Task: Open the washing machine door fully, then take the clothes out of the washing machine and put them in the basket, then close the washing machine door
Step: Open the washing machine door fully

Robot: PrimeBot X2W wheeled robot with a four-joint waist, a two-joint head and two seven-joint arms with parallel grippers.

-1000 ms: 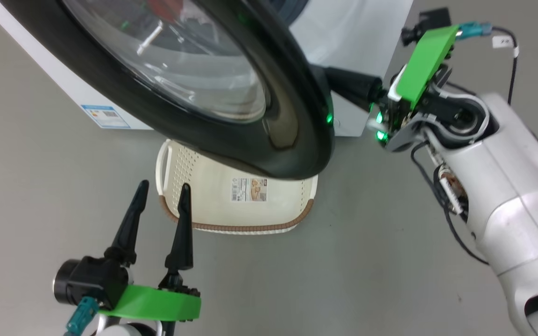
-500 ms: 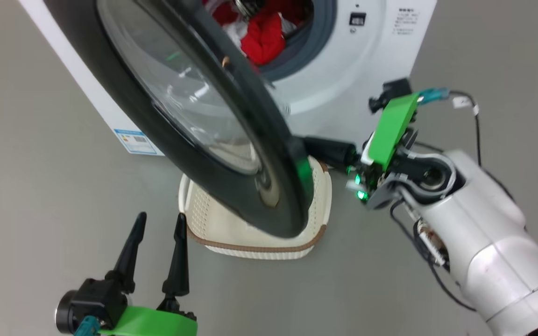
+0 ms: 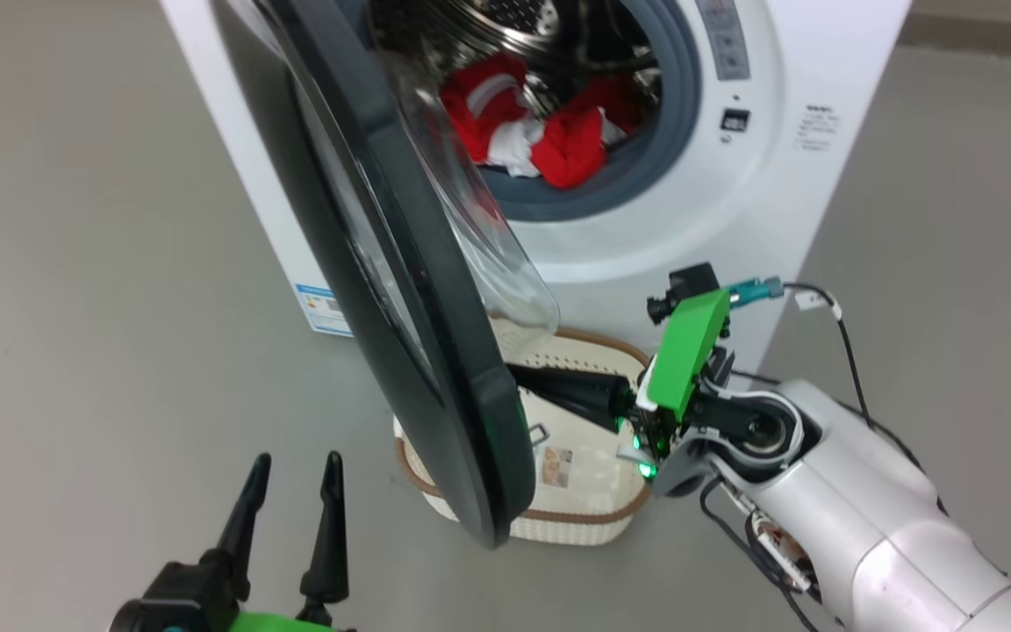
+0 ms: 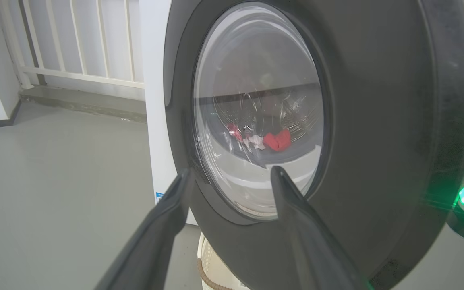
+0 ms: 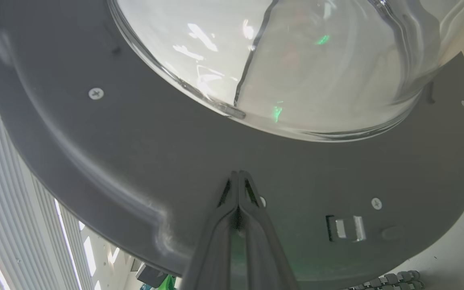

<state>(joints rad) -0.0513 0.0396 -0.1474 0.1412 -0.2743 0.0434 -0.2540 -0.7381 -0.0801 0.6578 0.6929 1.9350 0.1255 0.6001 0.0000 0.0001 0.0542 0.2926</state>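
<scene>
**DOOR PART-OPEN, CLOTHES IN DRUM, BASKET ON FLOOR**

The washing machine door [image 3: 448, 386] is seen swung out from the washing machine [image 3: 716, 219]. It is hinged at the left of the head view and turned nearly edge-on to that camera, w/ its glass bowl [image 3: 488, 228] bulging twd the machine. The opening is uncovered, so the grey rubber ring [image 3: 646, 167] and steel drum [image 3: 505, 35] are exposed. A small blue label [image 3: 321, 307] is stuck low on the machine's front, left of the door.

The clothes [image 3: 571, 145] are found inside the drum, heaped at its lower front. They are red w/ white patches, and one fold is lapped onto the ring. They are also glimpsed thru the glass in the left wrist view.

The basket [image 3: 576, 527] is set on the floor [image 3: 75, 263] just in front of the machine, under the door's lower edge. Its left part is hidden by the black rim in the head view. A paper label [image 3: 556, 465] is seen at its bottom.

The right gripper [image 5: 239, 177] is closed tight, fingers pressed together w/ nothing btwn them. Its tips are laid against the door's inner face, on the black rim just below the glass bowl and near a small metal latch [image 5: 349, 227].

The left gripper [image 3: 296, 456] is held at the lower left of the head view, jaws spread wide, nothing gripped. It is pointed at the door's outer face and kept apart from it.
</scene>
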